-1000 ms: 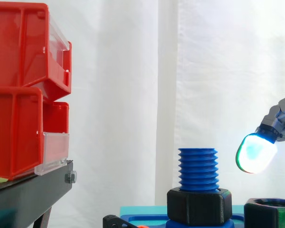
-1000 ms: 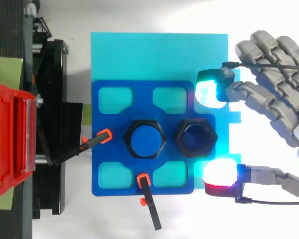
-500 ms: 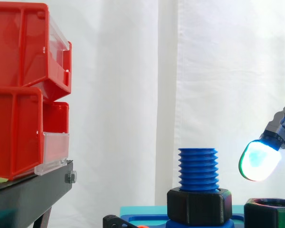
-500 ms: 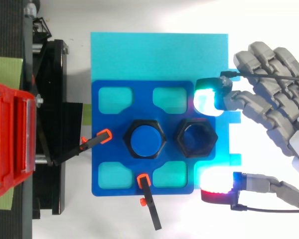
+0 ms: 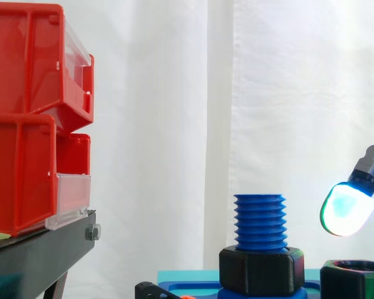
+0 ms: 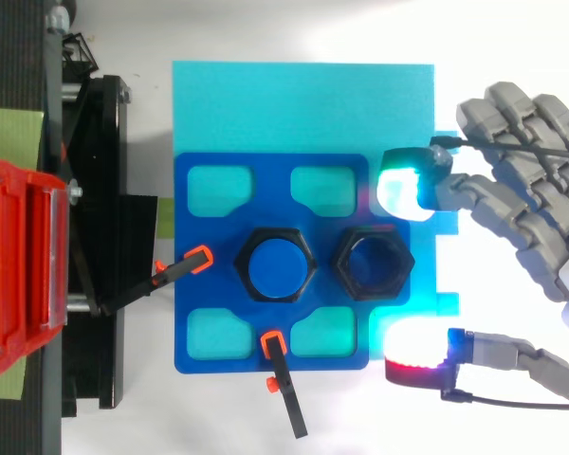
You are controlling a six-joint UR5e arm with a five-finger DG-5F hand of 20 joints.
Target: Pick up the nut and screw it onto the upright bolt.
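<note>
Hand (image 6: 522, 185) open, hovering just beside nut (image 6: 345, 265); bolt (image 6: 279, 264) upright nearby.

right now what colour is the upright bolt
Blue. The upright bolt shows best in the side view, where its threads stand clear of the white curtain.

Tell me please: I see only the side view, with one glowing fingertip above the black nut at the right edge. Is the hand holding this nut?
Observer: No. From above, the hand is open, and the nut lies free on the blue plate.
Operator: Where are the fingertips around it?
Observer: One fingertip is off one side of the nut and a second fingertip is off the opposite side. Both are apart from it.
</note>
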